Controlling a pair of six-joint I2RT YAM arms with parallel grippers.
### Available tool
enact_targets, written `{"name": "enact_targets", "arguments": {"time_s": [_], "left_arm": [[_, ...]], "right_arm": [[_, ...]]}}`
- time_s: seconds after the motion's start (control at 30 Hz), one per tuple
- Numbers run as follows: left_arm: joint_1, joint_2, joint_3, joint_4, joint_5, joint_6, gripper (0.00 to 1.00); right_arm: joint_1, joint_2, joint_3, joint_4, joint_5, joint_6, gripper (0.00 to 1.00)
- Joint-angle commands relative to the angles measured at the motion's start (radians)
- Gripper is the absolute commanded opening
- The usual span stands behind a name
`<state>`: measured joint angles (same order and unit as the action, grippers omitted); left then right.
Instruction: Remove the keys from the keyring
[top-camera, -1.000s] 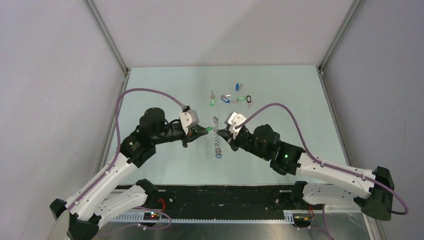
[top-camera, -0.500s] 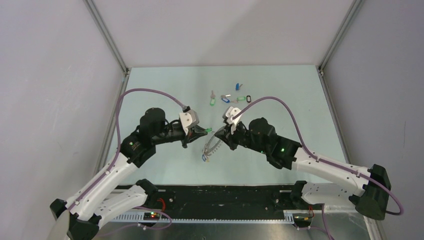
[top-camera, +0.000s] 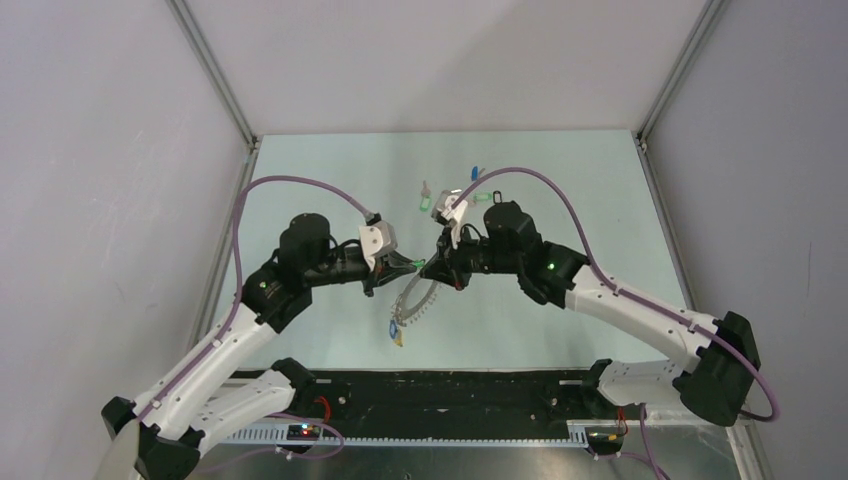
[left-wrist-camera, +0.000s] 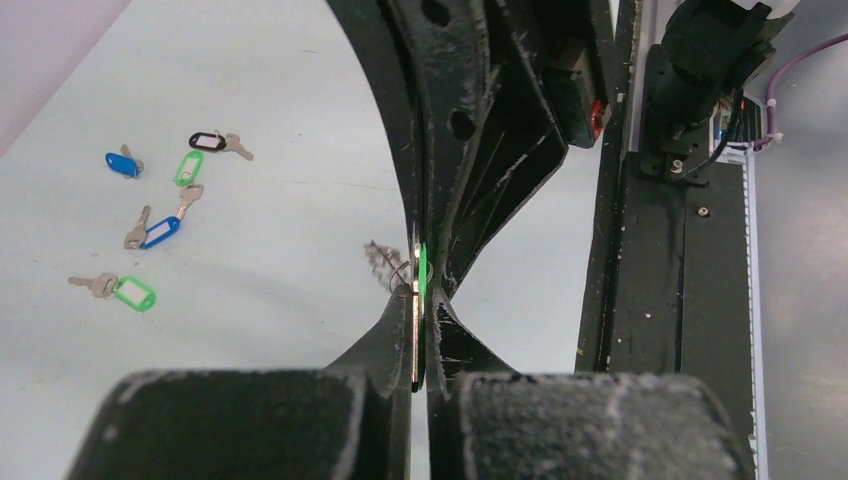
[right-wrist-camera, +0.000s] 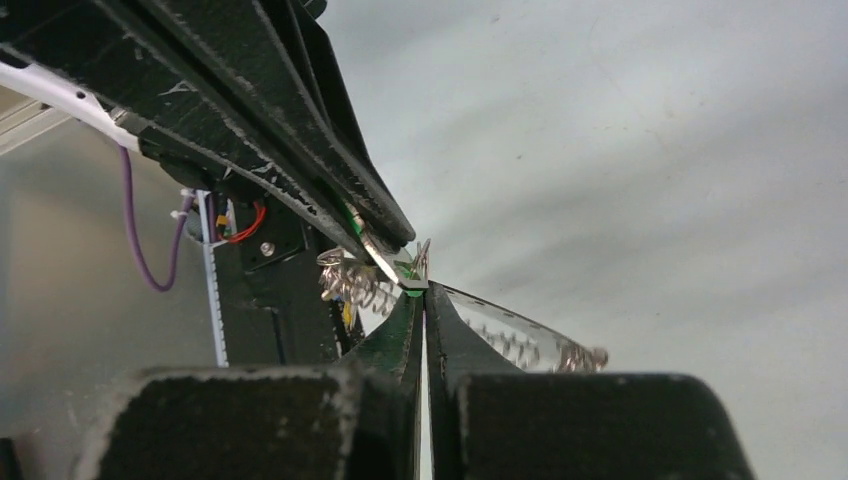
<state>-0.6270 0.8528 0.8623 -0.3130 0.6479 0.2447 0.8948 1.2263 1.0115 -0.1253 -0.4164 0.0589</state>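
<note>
My left gripper (top-camera: 403, 265) is shut on a green-tagged key (left-wrist-camera: 422, 285), seen edge on between its pads. My right gripper (top-camera: 438, 270) faces it tip to tip and is shut on the keyring (top-camera: 414, 299), a toothed silvery arc that hangs down to the left, above the table. In the right wrist view the keyring (right-wrist-camera: 520, 338) runs behind my shut fingertips, and the green tag (right-wrist-camera: 407, 272) sits just at them. Keys with blue and yellow tags (top-camera: 398, 332) dangle at the ring's low end.
Several loose keys lie on the table at the back: blue (left-wrist-camera: 122, 163), black (left-wrist-camera: 207, 141) and green (left-wrist-camera: 187, 167) tags, one more blue (left-wrist-camera: 158, 232) and one more green (left-wrist-camera: 133, 293). In the top view some of them (top-camera: 424, 203) lie just behind my right wrist.
My right arm has swung left and back, bringing its gripper up against the left one. The keyring has tilted from hanging straight to slanting down-left. The left arm has stayed put.
</note>
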Motion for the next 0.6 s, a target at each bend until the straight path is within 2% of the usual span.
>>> {"name": "enact_targets", "arguments": {"time_s": [0.0, 0.07, 0.1, 0.3, 0.57], "left_arm": [[-0.009, -0.01, 0.013, 0.1, 0.055, 0.024, 0.0], [-0.01, -0.018, 0.009, 0.099, 0.04, 0.025, 0.0], [-0.01, -0.021, 0.008, 0.099, 0.031, 0.028, 0.0], [-0.011, -0.024, 0.001, 0.099, 0.018, 0.041, 0.0], [-0.011, 0.024, 0.025, 0.071, 0.024, 0.036, 0.0]], "right_arm": [[-0.026, 0.034, 0.058, -0.065, -0.102, 0.042, 0.0], [-0.044, 0.025, 0.057, -0.071, -0.129, 0.047, 0.09], [-0.053, 0.02, 0.053, -0.075, -0.135, 0.042, 0.21], [-0.095, -0.085, 0.003, -0.118, -0.146, -0.032, 0.48], [-0.197, -0.213, -0.051, -0.11, -0.09, -0.087, 0.52]]}}
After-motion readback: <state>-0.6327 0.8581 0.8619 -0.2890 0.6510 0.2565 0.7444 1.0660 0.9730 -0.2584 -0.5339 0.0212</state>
